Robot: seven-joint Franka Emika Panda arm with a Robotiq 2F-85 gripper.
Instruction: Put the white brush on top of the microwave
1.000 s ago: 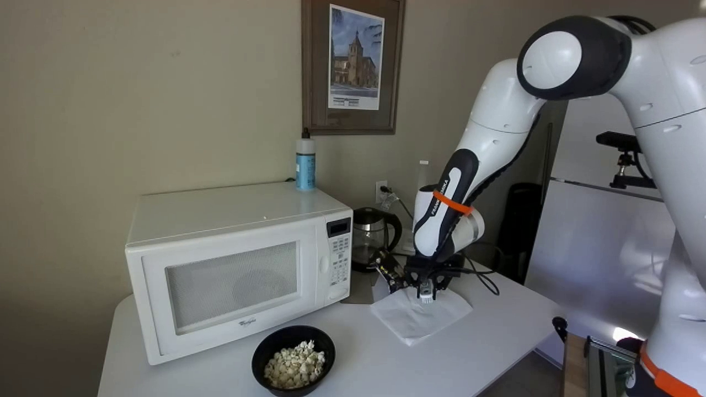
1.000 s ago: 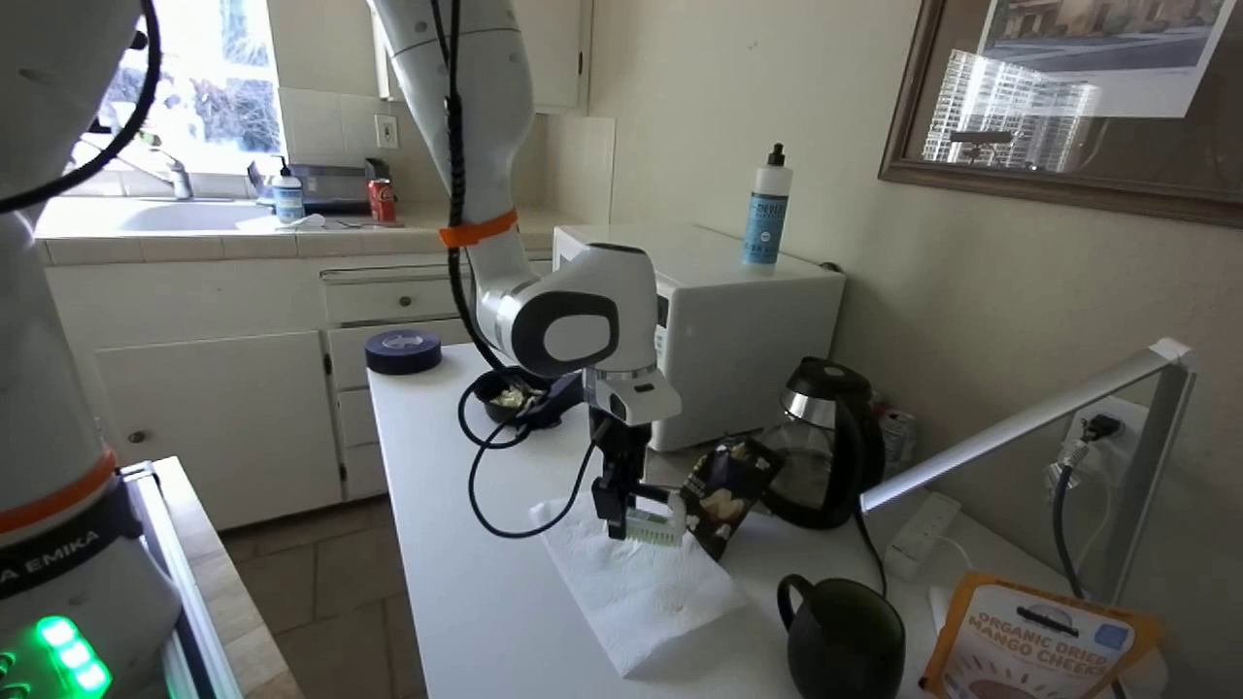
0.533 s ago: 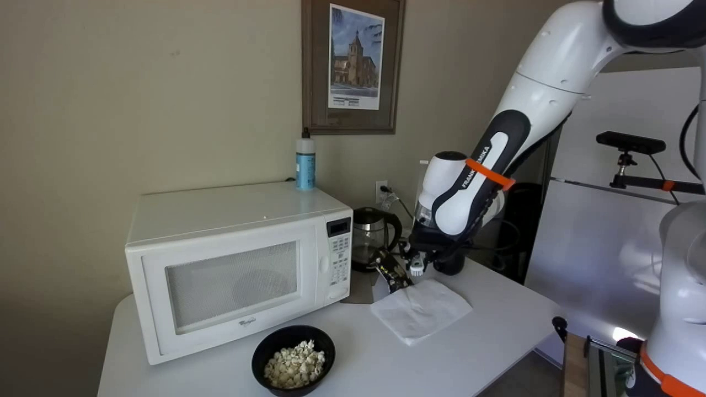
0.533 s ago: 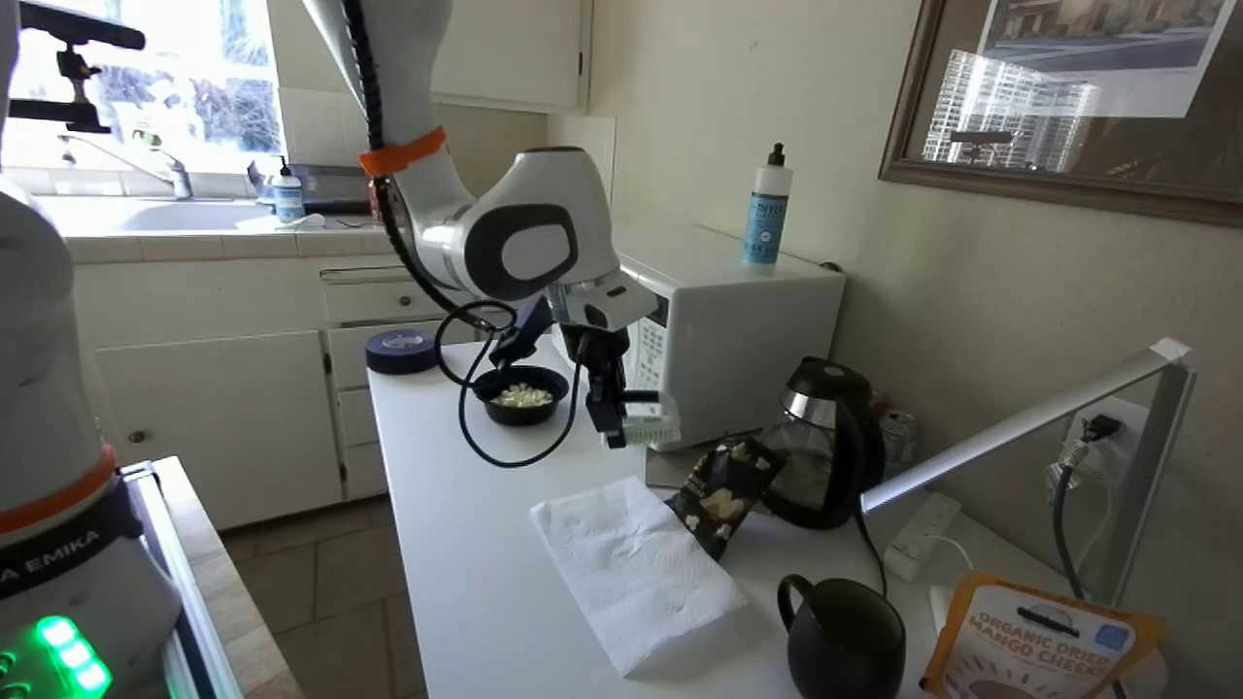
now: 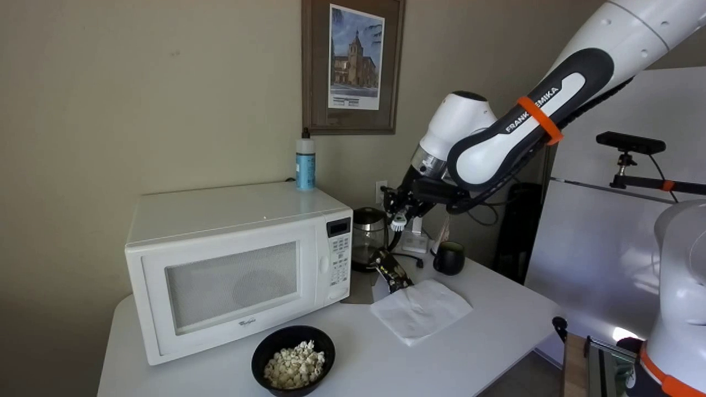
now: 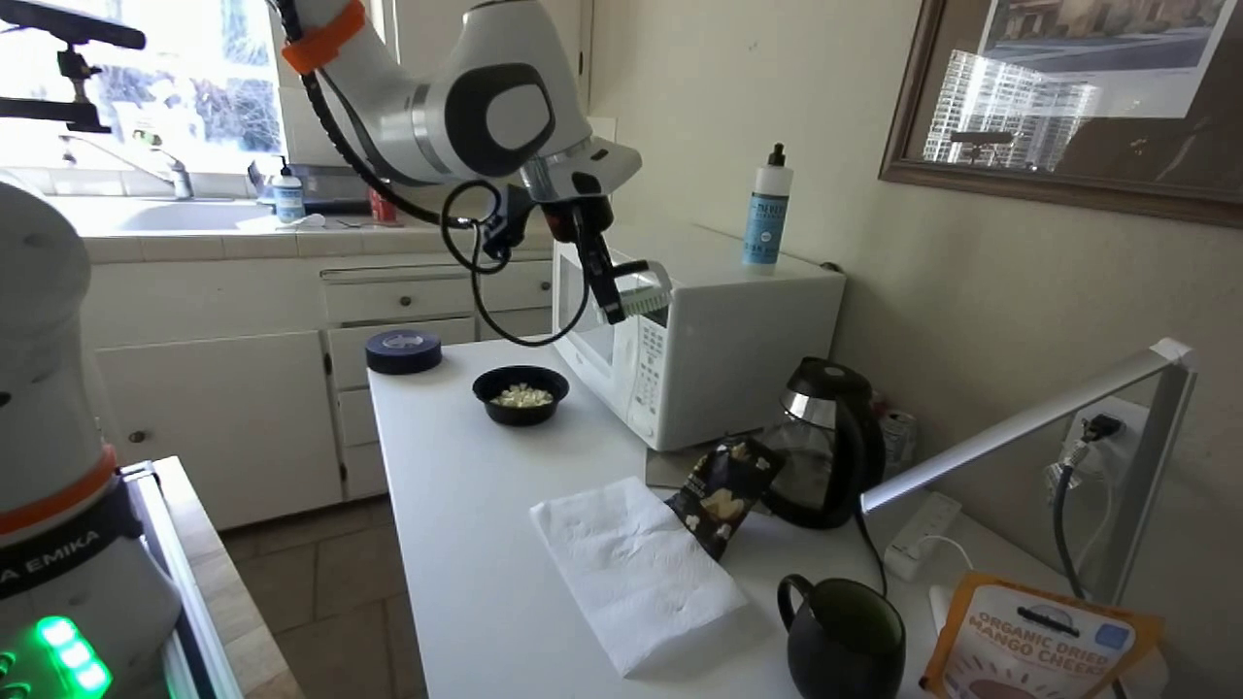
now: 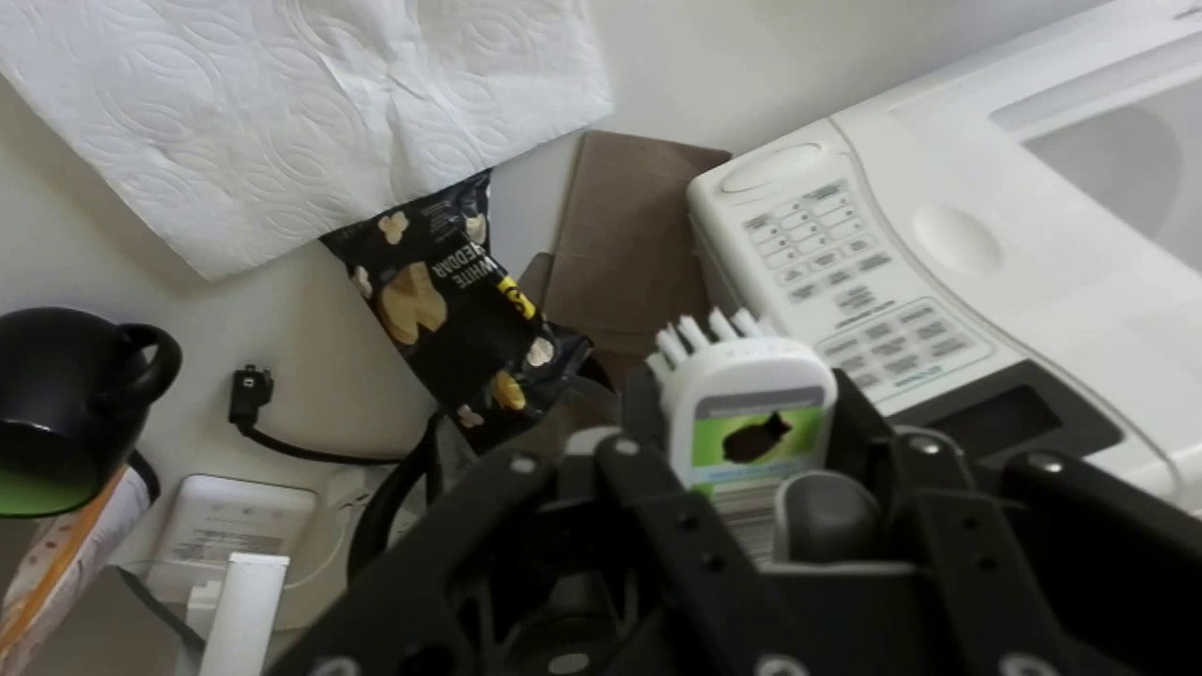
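Your gripper (image 7: 747,408) is clamped on the brush (image 7: 737,366). You have it in the air, bristles downward, near the control-panel end of the microwave (image 5: 240,264). On the microwave's top: a bottle (image 5: 305,168). Popcorn bowl (image 5: 292,333): on table (image 5: 380,358), before door.

One brush (image 7: 757,413), one microwave (image 5: 237,278), two bottles (image 6: 767,218) (image 6: 288,197), one mug (image 6: 843,641), one bowl (image 6: 520,417)

Here's the white brush (image 7: 761,369), and its label (image 7: 723,451) shows off green and grey around a dark blot! Claw (image 7: 749,402), mostly black. White microwave (image 5: 237,270), dark display (image 7: 1009,420). And the snack bag (image 7: 460,314) is black, splashed cream and yellow! White paper towel (image 7: 310,113), embossed with swirls; black mug (image 7: 56,404), green within; orange-and-white pouch (image 6: 1044,641); white table (image 6: 466,485).
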